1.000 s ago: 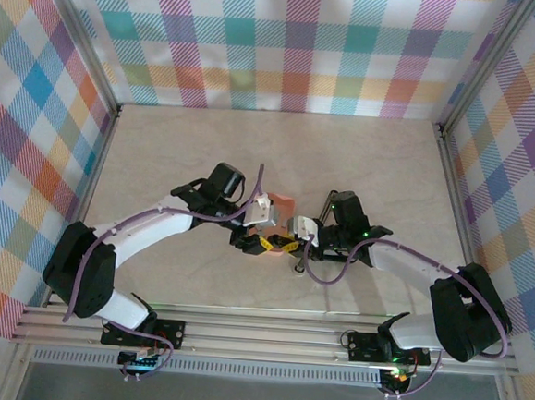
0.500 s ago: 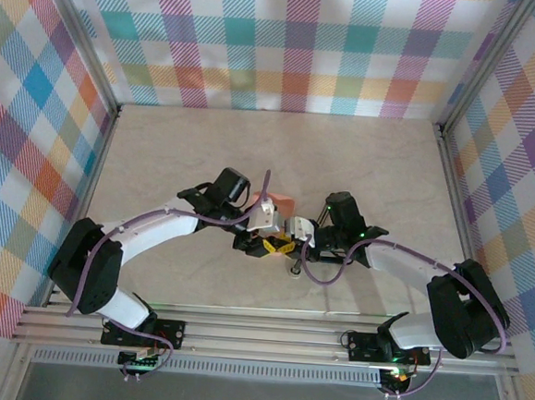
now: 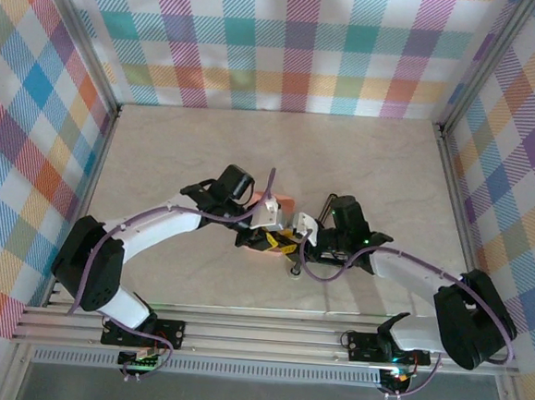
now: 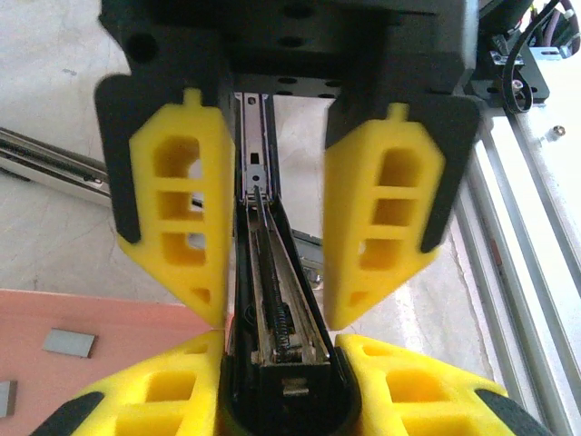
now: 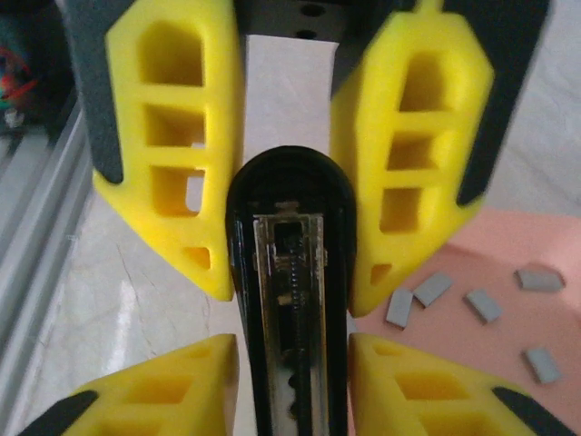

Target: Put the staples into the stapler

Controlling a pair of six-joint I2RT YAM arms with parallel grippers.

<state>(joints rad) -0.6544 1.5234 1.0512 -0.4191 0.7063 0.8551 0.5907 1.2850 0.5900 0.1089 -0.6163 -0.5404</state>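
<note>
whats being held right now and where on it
The stapler, open, its black base pinched by the sides at its rounded end in the left claw; the right claw flanks it partway along, grip unclear.

Two arms: the left arm (image 3: 154,228) and the right arm (image 3: 410,271). Two grippers, the left gripper (image 4: 272,316) and the right gripper (image 5: 290,292), meet tip to tip. Each has two yellow fingers (image 5: 172,136), four in all. One stapler (image 5: 290,272) sits between the four fingertips. One pink tray (image 5: 454,363). Five staple strips (image 5: 433,289) lie on it, just off the right gripper's right-hand finger. The left wrist view shows two strips beside the left gripper's left-hand finger; whether they are among the five cannot be told.
</note>
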